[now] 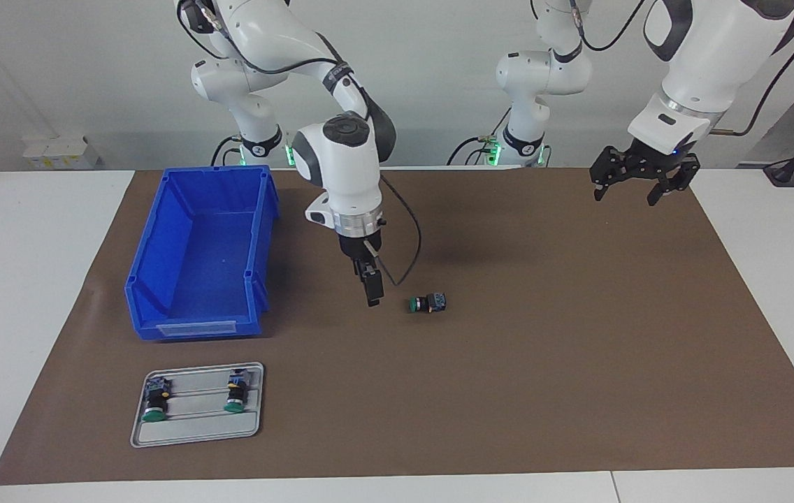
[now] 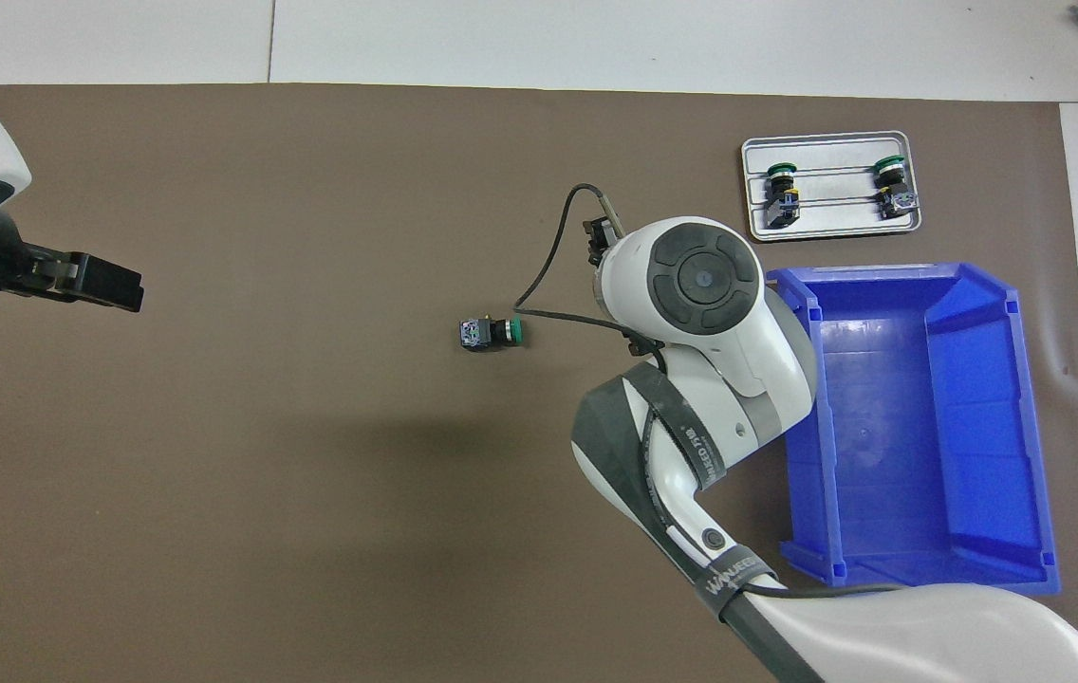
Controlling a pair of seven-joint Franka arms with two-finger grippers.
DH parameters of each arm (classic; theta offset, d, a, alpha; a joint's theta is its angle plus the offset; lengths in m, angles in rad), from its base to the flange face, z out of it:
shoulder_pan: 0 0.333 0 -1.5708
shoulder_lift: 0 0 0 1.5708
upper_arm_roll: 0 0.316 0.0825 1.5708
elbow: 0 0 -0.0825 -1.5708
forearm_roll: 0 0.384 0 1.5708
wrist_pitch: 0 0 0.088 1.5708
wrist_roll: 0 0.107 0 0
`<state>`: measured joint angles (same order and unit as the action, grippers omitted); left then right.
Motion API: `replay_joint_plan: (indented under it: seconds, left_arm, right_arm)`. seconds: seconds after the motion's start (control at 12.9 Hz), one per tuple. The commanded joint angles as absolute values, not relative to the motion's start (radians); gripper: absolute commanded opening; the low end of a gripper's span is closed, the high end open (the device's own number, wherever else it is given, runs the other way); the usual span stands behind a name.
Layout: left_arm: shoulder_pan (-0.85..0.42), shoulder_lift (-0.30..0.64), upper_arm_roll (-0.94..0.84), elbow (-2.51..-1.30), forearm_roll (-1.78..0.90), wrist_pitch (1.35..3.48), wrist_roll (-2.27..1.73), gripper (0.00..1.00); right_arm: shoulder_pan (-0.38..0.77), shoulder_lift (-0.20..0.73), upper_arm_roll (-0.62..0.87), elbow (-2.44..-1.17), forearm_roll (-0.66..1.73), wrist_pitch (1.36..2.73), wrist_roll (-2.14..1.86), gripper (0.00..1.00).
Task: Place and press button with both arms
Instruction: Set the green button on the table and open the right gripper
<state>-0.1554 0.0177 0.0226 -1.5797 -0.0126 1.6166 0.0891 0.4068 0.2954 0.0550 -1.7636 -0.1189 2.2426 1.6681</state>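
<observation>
Brown mat on your white worktop (image 1: 33, 279): one button placed, none pressed.
The green-capped black push-button (image 1: 428, 303) lies on its side mid-mat, beside your right hand (image 1: 373, 288), fingers apart, empty. Your left hand (image 1: 641, 183) waits, fingers apart, over its end. Pressing remains, I judge. Arm-band lettering isn't readable.

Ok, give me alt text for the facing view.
A green-capped button lies on its side on the brown mat, just beside the right claw. The open left claw waits raised over the mat.
</observation>
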Motion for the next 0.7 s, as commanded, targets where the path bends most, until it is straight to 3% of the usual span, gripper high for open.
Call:
replay_joint_plan:
  seconds: [0.0, 0.31, 0.62]
  left_arm:
    - [-0.202, -0.031, 0.031, -1.649, -0.018, 1.678, 0.159, 1.00]
    - [-0.287, -0.003, 0.031, -1.669, -0.018, 1.785, 0.239, 1.00]
    - [-0.391, 0.152, 0.031, -1.670, -0.018, 1.990, 0.325, 0.95]
  right_arm:
    - [0.358, 0.215, 0.067, -1.842, -0.103, 2.137, 1.417, 0.99]
    - [0.256, 0.128, 0.069, -1.844, -0.100, 2.010, 0.957, 0.99]
    - [0.160, 0.031, 0.069, -1.836, -0.071, 1.916, 0.464, 0.99]
